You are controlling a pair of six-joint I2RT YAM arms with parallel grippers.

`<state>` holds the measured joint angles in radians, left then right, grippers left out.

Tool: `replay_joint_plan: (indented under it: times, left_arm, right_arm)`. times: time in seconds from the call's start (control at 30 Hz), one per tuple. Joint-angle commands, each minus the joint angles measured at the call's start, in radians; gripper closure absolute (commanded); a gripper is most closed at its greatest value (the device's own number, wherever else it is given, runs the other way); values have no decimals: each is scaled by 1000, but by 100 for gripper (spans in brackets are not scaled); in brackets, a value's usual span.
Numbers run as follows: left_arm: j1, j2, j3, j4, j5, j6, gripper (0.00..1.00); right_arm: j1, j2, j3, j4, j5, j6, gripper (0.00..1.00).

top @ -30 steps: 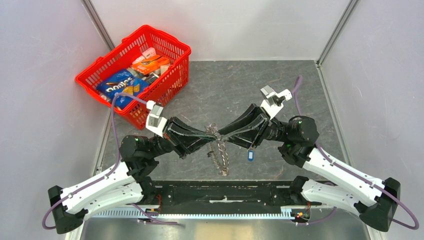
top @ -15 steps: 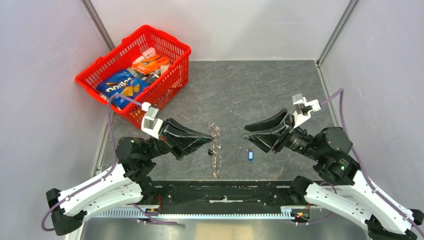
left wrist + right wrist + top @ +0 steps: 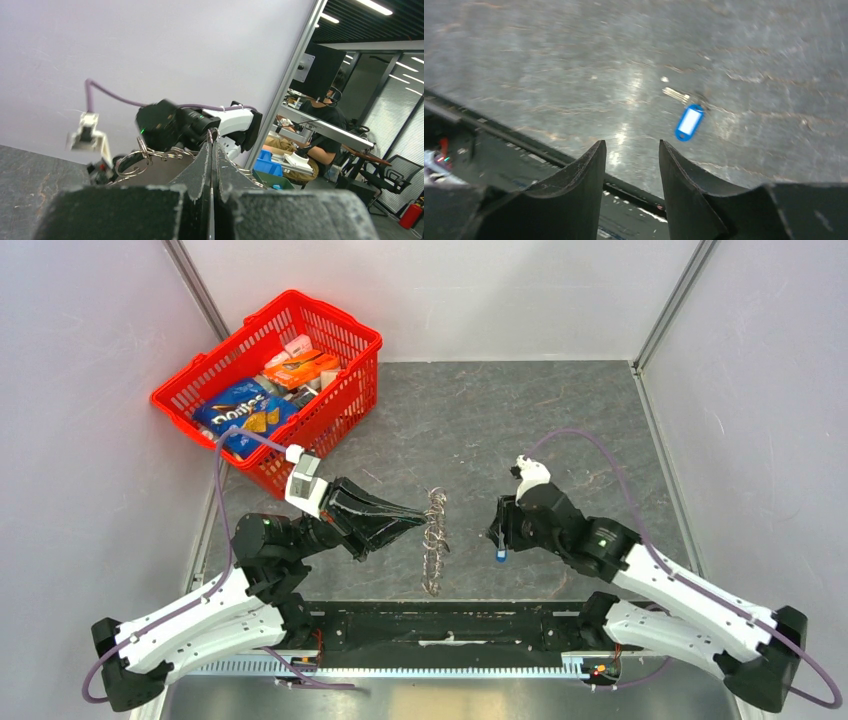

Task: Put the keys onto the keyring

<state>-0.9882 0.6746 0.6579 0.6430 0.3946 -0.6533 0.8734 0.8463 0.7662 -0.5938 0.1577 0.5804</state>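
- Left gripper: we find its jaws pressed fully together, pinching the edge of a chain of metal rings. These form one bunch of silvery metal pieces with a keyring showing among them. We cannot count the individual rings.
- Right gripper: its jaws stand apart with nothing between them. It points down at the table, to the right of the bunch and clear of it.
- One blue-headed key lies flat on the table, right of the bunch, just beyond the right fingertips and untouched.
- One red basket holding packets stands to the far left of the bunch, well apart.
- Totals: two grippers, one bunch, one loose key, one basket.
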Motion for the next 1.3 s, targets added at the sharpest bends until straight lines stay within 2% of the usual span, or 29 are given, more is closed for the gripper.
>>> replay_joint_plan:
  times: [0.0,0.3,0.57,1.03,1.27]
  left_arm:
    - [0,-16,17,41,-16,38,98]
    - [0,-22,11,47,-10,35,98]
    - [1,-21,14,44,-13,35,98]
    - [0,-20,16,46,-12,36,98]
    - [0,-21,16,44,-11,37,98]
  right_arm:
    - [-26,73,-52,-16,115,90,50]
    - [-48,172,-142,76,187,385,47]
    - [-50,277,-138,93,224,619,49]
    - [-51,354,-130,62,281,763,53]
    - [-60,394,-113,62,298,781,55]
